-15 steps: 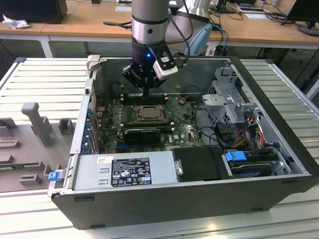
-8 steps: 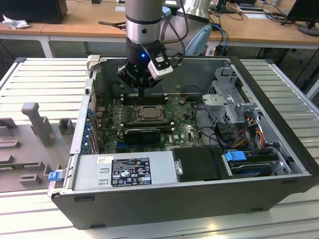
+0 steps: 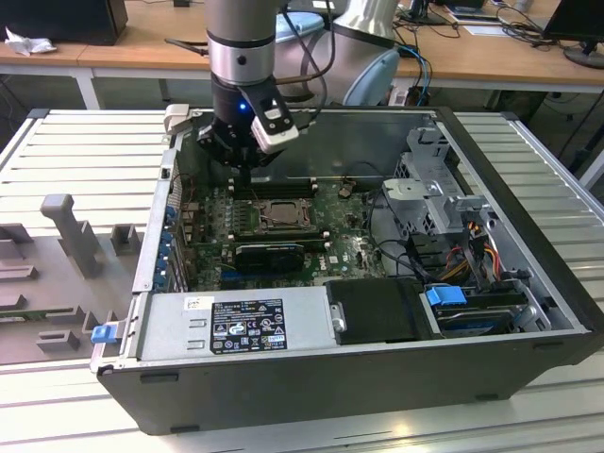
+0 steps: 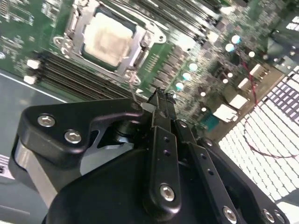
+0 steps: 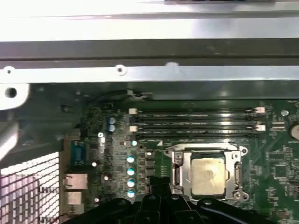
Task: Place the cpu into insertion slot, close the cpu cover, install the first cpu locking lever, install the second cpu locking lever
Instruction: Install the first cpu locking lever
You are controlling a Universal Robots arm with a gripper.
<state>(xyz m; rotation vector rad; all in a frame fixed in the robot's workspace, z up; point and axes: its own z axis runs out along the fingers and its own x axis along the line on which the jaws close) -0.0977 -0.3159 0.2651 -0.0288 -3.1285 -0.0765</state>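
Hanging above the open computer case (image 3: 528, 283) in the exterior view, the arm (image 3: 241, 47) points down into it, with the jaws low over the motherboard (image 3: 349, 247), just beyond the socket and above the memory slots (image 3: 274, 189). The cpu (image 3: 281, 216) sits in the socket near the middle of the board. The case lies on its side on a slatted metal tabletop (image 3: 85, 142), with its power supply (image 3: 236, 326) along the near wall.

In the second wrist view the jaws are closed tip to tip with nothing between them. The fingertips (image 4: 160, 99) are near one corner of the socket. The cpu (image 4: 108, 39) shows its pale top through the window of the cpu cover (image 4: 140, 49), which lies flat around it.

In the first wrist view the cpu (image 5: 209, 175) is seated in the socket, and the cpu cover (image 5: 180, 170) frames it on all sides. The closed jaws come in just beside the cover, between it and a row of blue capacitors (image 5: 131, 170). Whether they touch the board cannot be told.
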